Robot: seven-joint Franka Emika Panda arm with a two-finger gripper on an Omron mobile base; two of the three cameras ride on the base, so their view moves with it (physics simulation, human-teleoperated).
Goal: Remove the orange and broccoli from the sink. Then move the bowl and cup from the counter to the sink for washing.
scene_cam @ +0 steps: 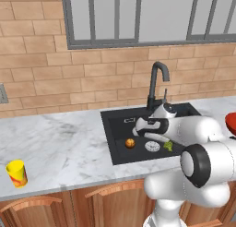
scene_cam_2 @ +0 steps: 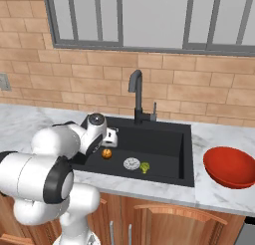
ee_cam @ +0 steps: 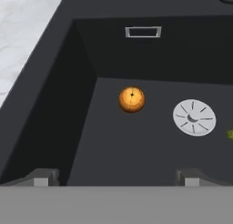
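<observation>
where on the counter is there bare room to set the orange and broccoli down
Bare marble runs between the cup and the sink. A narrower bare strip lies between the sink and the bowl. The sink floor is crowded: orange, drain, broccoli in a row.

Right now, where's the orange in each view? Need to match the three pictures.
Left base view: orange on the sink floor, just left of the white drain.
Right base view: orange near the sink's left wall, left of the drain.
Hand view: orange upper centre, left of the drain.
Shared landmark: the drain.
</observation>
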